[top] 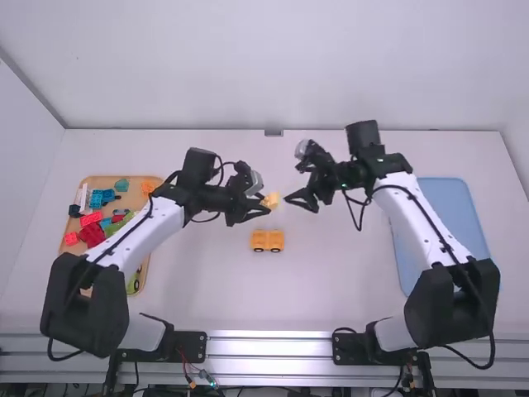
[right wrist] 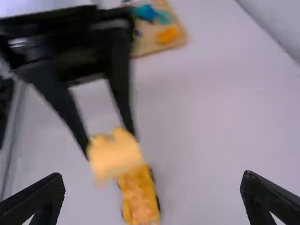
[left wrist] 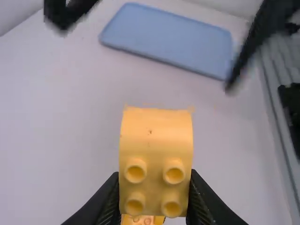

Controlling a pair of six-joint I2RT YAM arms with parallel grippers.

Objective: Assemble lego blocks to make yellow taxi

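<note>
My left gripper (top: pixel 263 207) is shut on a yellow curved block (top: pixel 270 201), held above the table left of the right gripper. In the left wrist view the block (left wrist: pixel 156 159) with its studs sits between the fingertips of the left gripper (left wrist: pixel 154 194). My right gripper (top: pixel 296 199) stands open, a short gap from the block; in the right wrist view the block shows just ahead, between the widely spread fingers of the right gripper (right wrist: pixel 152 187). The yellow car base (top: pixel 267 241) with dark wheels rests on the table below both grippers, nearer the arm bases.
A wooden tray (top: pixel 142 273) with several coloured blocks lies at the left, partly under the left arm. A blue tray (top: pixel 446 207) lies at the right, beside and partly beneath the right arm. The back wall rises behind the table.
</note>
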